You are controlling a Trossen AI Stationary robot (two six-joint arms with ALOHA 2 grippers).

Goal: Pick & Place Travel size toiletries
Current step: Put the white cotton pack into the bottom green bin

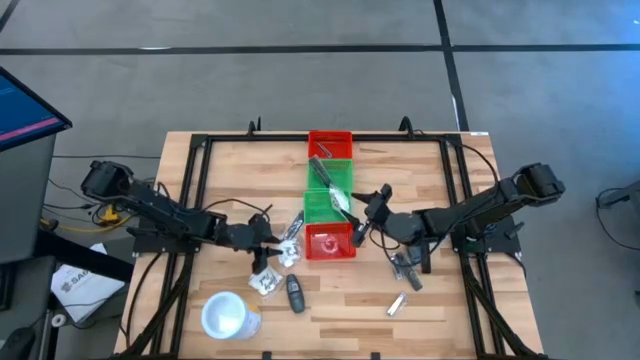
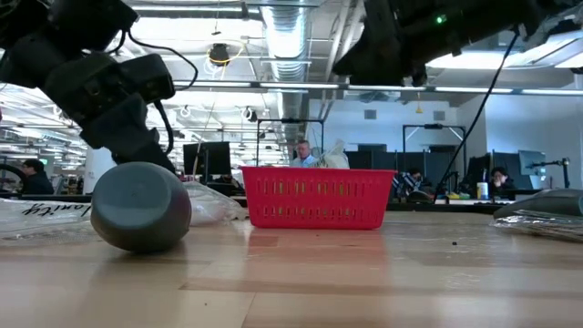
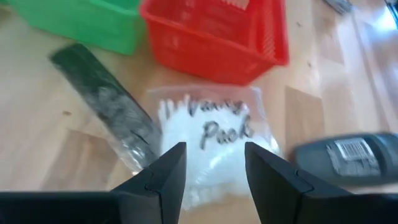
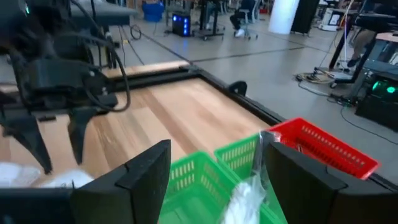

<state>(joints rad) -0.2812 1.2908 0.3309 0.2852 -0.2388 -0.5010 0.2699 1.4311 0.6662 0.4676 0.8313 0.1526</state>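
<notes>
We are working both arms at once, near the middle of the high view. Our left gripper [image 3: 211, 180] is hovering with its fingers spread over a clear crinkly packet [image 3: 211, 137] showing white, lying on the table [image 1: 450, 300] just to the left of the near red bin [image 3: 217, 37], with a slim silver-grey tube [image 3: 106, 102] touching one side and a black oblong piece [image 3: 348, 155] near the other. We are judging that a good pick means centring over the packet's bulk and coming straight down, so the fingers do not drag the tube along. Our right gripper [image 1: 356, 212] is empty above another packet [image 4: 245, 196] in the green bins [image 4: 205, 180]; its fingers look wide apart in the wrist view.
</notes>
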